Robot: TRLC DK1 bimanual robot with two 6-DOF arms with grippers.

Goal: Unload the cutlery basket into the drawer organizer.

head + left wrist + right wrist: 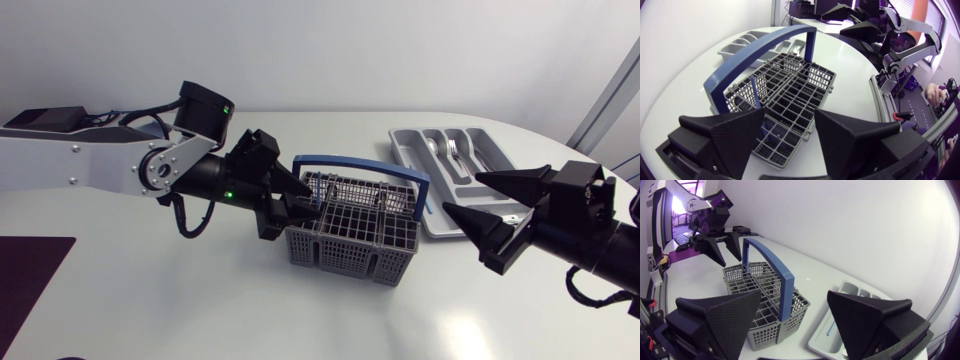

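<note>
The grey wire cutlery basket (352,232) with a blue handle (362,164) stands mid-table. A thin blue item shows in its left part. The grey drawer organizer (407,141) lies behind it to the right, holding spoons and forks (452,152) and a thin blue item (426,209). My left gripper (308,203) is open at the basket's left rim; in the left wrist view the basket (785,92) sits just ahead of its empty fingers (737,132). My right gripper (462,194) is open over the organizer's front end, empty, facing the basket (765,297).
A dark mat (30,285) lies at the table's front left corner. The table's rounded edge runs close behind the organizer (840,325) on the right.
</note>
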